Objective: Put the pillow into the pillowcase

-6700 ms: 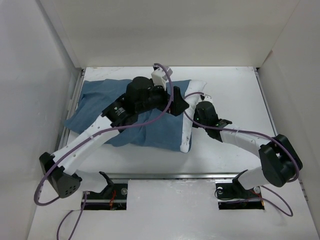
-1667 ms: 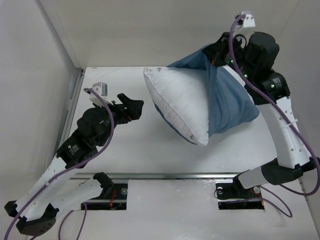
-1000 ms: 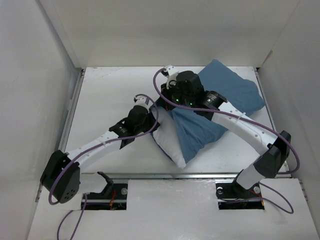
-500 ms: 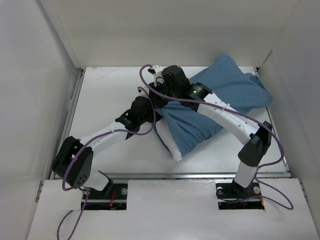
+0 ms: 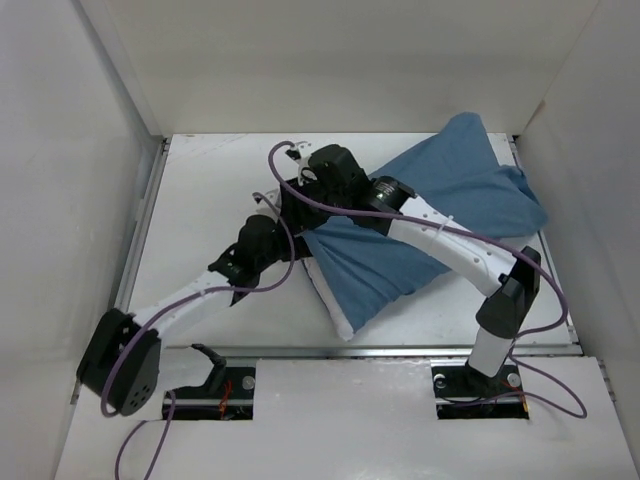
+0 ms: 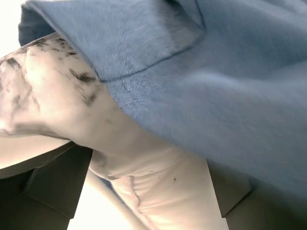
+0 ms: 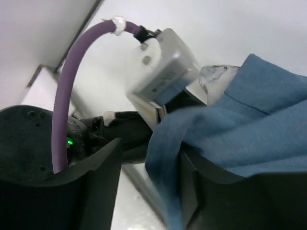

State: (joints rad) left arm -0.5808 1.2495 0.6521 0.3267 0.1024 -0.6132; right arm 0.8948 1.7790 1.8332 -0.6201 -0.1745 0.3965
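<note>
The blue pillowcase (image 5: 440,210) lies slantwise from the far right corner toward the table's middle. It covers the pillow (image 5: 336,308) except for a narrow white strip along its near left edge. My left gripper (image 5: 290,235) is at that open end. In the left wrist view the left gripper (image 6: 148,187) is open, with the pillow's (image 6: 144,158) white seam between its dark fingers (image 6: 53,191) and the pillowcase (image 6: 216,72) above. My right gripper (image 5: 298,200) hovers just beyond the left one. In the right wrist view the right gripper (image 7: 148,182) is open, with the pillowcase's (image 7: 259,110) hem draped against its right finger (image 7: 201,196).
White walls (image 5: 100,120) close in the table on the left, back and right. A metal rail (image 5: 400,352) runs along the near edge. The right arm's forearm (image 5: 450,240) lies across the pillowcase. Purple cables (image 5: 285,150) loop by both wrists. The left wrist's camera box (image 7: 163,72) sits close before the right gripper.
The right gripper was shut and is now opening, letting go of the cloth. The left arm has drawn back toward the near left. Less white pillow shows than half a second ago.
</note>
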